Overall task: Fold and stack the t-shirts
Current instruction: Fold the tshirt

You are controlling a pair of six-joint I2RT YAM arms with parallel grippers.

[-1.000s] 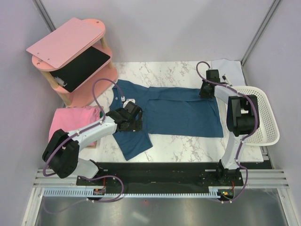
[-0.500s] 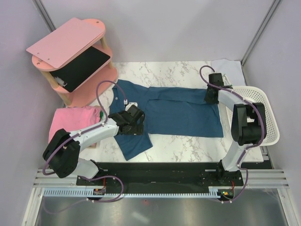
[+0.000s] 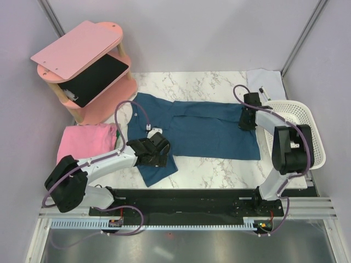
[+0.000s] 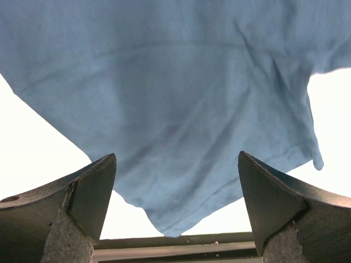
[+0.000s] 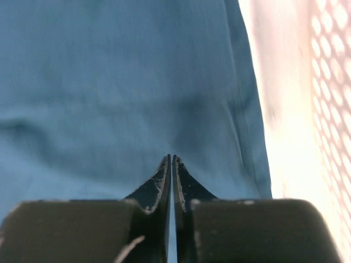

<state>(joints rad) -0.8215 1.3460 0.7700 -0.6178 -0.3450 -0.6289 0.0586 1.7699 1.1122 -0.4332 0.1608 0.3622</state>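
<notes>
The dark teal-blue t-shirt (image 3: 203, 131) lies, partly folded, across the middle of the marble tabletop (image 3: 192, 82), its collar end toward the left edge, its hem toward the right edge, and one sleeve (image 3: 159, 167) reaching toward the near edge. The left gripper (image 3: 152, 152) hovers over that sleeve with its jaws spread wide and nothing between them; its wrist view shows the sleeve's hem directly below the gap. The right gripper (image 3: 247, 118) sits at the shirt's right end, its fingers (image 5: 159, 181) drawn almost together (only a thin slit of light shows), and no cloth is seen pinched in them. The plain pink t-shirt (image 3: 85, 141) rests in a folded bundle at the left edge. A white perforated basket (image 3: 307, 118) stands at the right edge, a white cloth (image 3: 262, 76) with a pen (image 3: 264, 92) lies in the far right corner, and a pink shelf (image 3: 77, 49) is by the far left corner.
</notes>
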